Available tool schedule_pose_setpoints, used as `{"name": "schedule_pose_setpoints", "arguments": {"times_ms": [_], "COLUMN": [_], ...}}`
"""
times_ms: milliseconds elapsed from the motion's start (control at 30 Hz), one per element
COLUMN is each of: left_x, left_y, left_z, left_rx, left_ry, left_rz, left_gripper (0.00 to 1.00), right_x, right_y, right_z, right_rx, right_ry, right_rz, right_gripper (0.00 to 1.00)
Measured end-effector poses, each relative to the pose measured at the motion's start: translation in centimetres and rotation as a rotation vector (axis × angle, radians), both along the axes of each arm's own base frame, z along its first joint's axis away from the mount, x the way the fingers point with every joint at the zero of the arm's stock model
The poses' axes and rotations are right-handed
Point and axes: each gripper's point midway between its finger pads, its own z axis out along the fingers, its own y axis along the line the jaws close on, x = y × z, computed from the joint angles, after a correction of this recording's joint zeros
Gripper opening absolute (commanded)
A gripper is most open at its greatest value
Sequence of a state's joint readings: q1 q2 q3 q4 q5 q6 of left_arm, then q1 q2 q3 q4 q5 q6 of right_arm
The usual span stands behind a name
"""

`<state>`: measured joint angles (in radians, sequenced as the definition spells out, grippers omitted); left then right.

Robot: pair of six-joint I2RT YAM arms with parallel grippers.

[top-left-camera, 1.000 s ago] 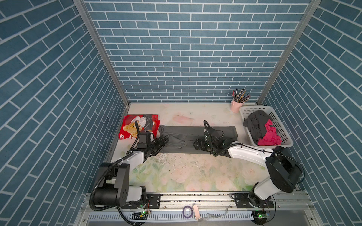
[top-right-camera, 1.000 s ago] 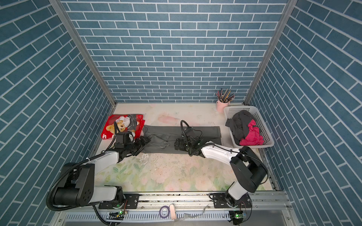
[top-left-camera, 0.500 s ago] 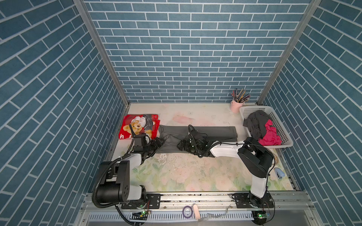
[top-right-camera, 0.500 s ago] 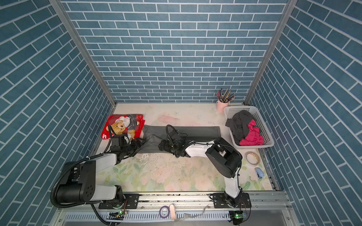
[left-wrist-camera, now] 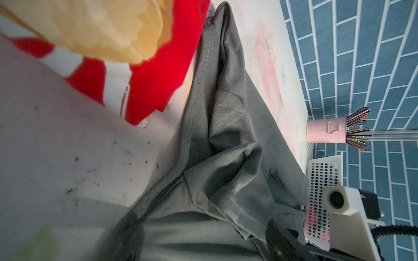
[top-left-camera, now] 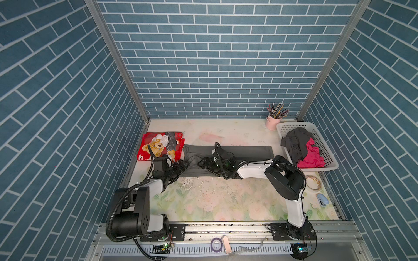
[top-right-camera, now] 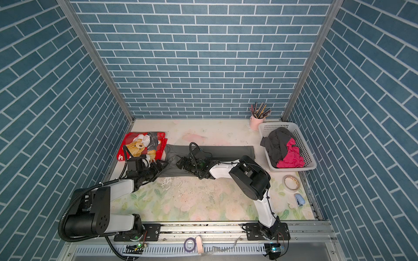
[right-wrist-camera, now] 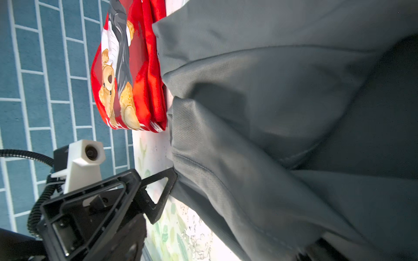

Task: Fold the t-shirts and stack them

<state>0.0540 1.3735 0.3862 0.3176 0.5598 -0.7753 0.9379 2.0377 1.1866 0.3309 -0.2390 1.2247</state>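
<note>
on shirt point(top-left-camera: 248, 150) — right gripper point(top-left-camera: 202, 163) further left

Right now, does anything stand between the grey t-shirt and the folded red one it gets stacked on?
Nothing visible lies between them: the grey t-shirt has its crumpled end right beside the red t-shirt. Only the left gripper, open at the grey shirt's near corner, has its wrist overlapping the red shirt's near edge in both top views.

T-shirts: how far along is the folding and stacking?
Done: the red teddy-bear print t-shirt lies folded, rear left. In hand: the plain dark grey t-shirt, a long strip, left gripper and right gripper open at its left end. Left: the dark t-shirt and magenta t-shirt in the white perforated plastic basket.
</note>
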Motion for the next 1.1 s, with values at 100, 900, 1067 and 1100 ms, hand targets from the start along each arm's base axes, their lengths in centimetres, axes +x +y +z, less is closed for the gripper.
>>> {"name": "schedule_pose_setpoints", "arguments": {"times_ms": [100,900,1067,1100], "left_x": [0.0,-0.1,-0.1,-0.1], "left_y": [0.0,0.5,0.5,0.5], "left_z": [0.0,-0.1,-0.1,-0.1], "left_rx": [0.001,0.005,0.007,0.007], "left_ry": [-0.001,-0.006,-0.007,-0.007], "left_rz": [-0.002,-0.008,-0.01,-0.011], "left_gripper": [0.87,0.87,0.87,0.87], "right_x": [1.8,8.8,2.3,1.1], "right_y": [-0.2,-2.7,0.6,1.1], "right_z": [0.2,7.6,5.8,5.4], "right_rx": [0.036,0.14,0.128,0.123], "right_ry": [0.017,-0.083,-0.046,-0.035], "right_rz": [-0.038,-0.104,0.032,0.057], "right_gripper": [0.95,0.98,0.97,0.98]}}
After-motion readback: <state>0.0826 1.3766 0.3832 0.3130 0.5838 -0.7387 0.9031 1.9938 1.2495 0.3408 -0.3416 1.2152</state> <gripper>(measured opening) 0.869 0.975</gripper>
